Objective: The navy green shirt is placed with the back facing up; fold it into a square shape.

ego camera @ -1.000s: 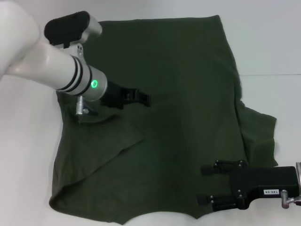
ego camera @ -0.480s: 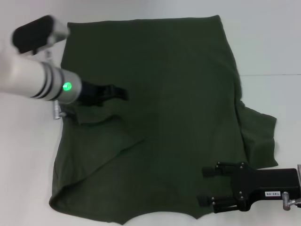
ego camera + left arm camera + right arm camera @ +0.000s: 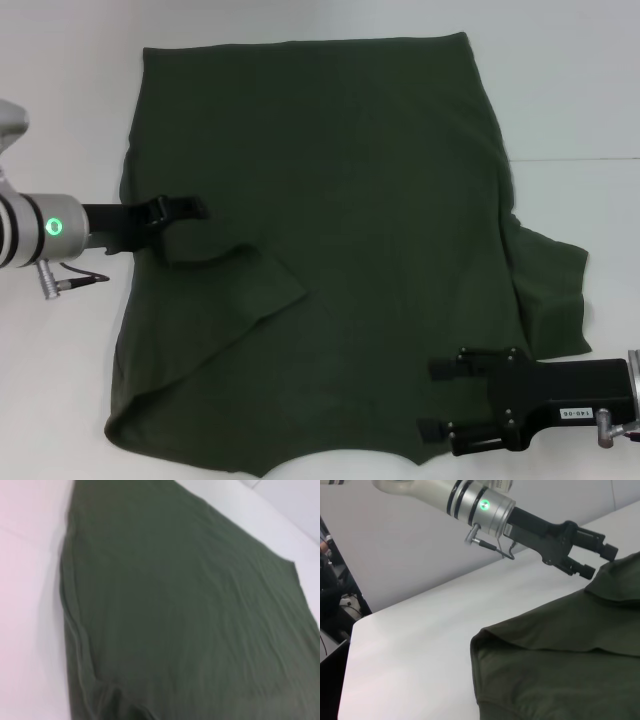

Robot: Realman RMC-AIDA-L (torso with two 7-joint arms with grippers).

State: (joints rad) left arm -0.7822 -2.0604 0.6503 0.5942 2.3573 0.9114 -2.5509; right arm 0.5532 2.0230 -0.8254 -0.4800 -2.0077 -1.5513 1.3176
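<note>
Bare tabletop lies open all around the navy green shirt. The left hand overhangs its left edge; the right hand blocks its near right corner.

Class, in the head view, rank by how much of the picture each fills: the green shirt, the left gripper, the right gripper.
1. The navy green shirt, by far.
2. The right gripper, open.
3. The left gripper, open.
The right gripper may simply be nearer the camera, so 2 and 3 are unsure.

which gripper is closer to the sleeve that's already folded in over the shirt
Left. The left gripper hovers open just above that folded sleeve; the right gripper, also open, sits at the navy green shirt's opposite lower corner.
</note>
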